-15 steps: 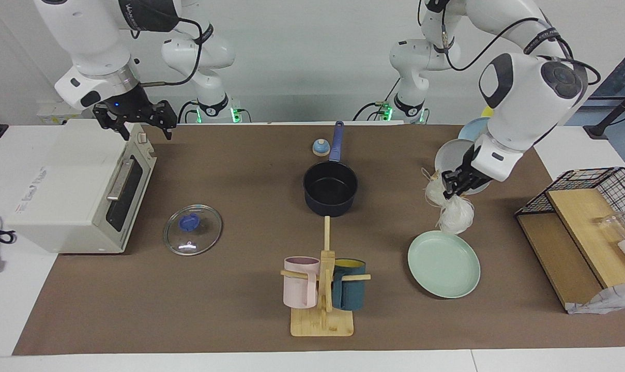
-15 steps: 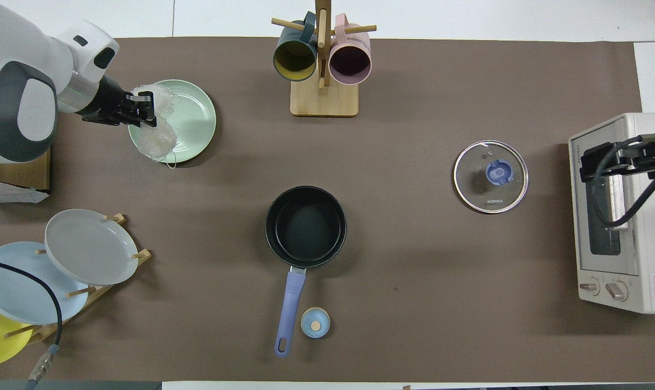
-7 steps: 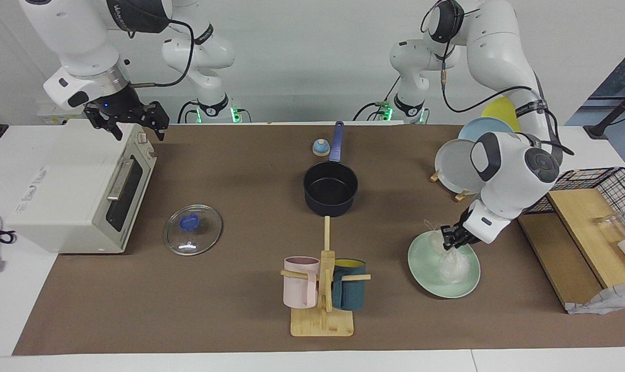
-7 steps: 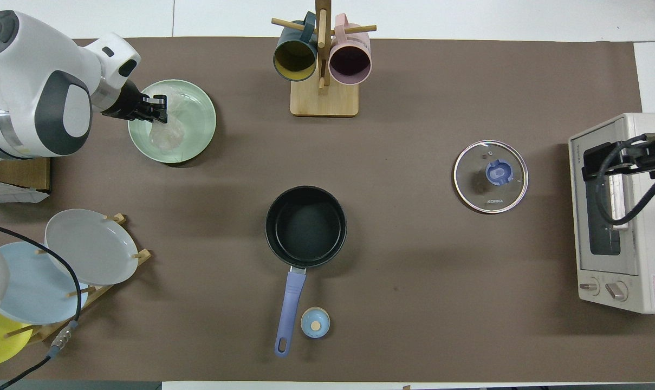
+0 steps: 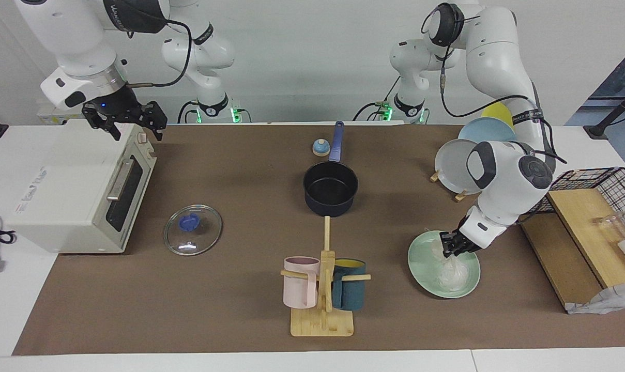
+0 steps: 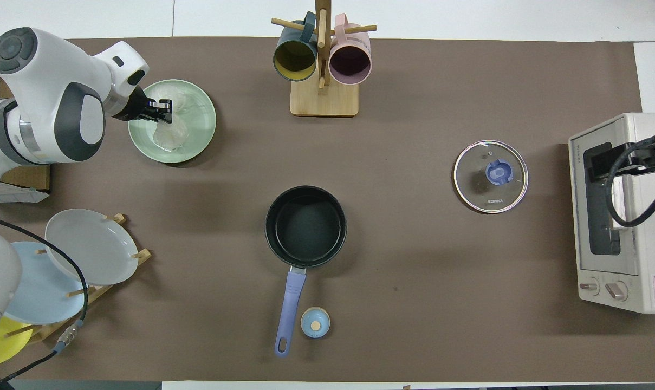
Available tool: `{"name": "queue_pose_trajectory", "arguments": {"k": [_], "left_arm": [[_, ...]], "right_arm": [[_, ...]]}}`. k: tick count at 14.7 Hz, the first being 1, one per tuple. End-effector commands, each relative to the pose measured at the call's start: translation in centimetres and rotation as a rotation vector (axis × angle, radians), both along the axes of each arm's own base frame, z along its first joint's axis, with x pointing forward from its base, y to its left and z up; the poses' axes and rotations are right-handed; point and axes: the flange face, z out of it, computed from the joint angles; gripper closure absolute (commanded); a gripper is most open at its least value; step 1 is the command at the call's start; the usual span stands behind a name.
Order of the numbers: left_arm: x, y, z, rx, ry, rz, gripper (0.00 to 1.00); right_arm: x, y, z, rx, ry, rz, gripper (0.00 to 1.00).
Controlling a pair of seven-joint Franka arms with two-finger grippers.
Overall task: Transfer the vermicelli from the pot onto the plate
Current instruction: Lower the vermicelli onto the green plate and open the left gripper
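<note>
vermicelli [image 5: 452, 273] lowered onto plate [image 5: 418, 271] | left arm bent low over it

My left gripper [image 5: 451, 250] has come down from higher up to just over the pale mint-green round plate [image 5: 421, 268]. The translucent whitish vermicelli clump [image 5: 453, 271], hanging in the air a second ago, now rests on that plate. Right gripper [image 5: 126, 120] drifted slightly over the toaster oven [image 5: 69, 186].

Toaster oven [image 5: 79, 191], white, at the table's right-arm end. Glass lid [image 5: 193, 229] flat beside it. Mug rack [image 5: 323, 289], pink and teal mugs, by the edge farthest from the robots. Plate rack [image 6: 51, 271] and wire basket [image 5: 596, 196] at the left-arm end.
</note>
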Motion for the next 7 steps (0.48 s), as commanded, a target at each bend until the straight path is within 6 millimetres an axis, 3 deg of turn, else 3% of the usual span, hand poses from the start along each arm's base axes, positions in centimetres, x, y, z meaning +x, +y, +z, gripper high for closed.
{"name": "queue_pose_trajectory", "arguments": {"k": [1, 7], "left_arm": [[-0.9, 0.8, 3.5, 0.016, 0.004, -0.003, 0.00], [-5.3, 3.0, 14.7, 0.053, 0.042, 0.084, 0.00]], "right_arm": [[-0.9, -1.1, 0.2, 0.031, -0.004, 0.005, 0.00], [-0.6, -0.3, 0.3, 0.080, -0.020, 0.008, 0.00]]}}
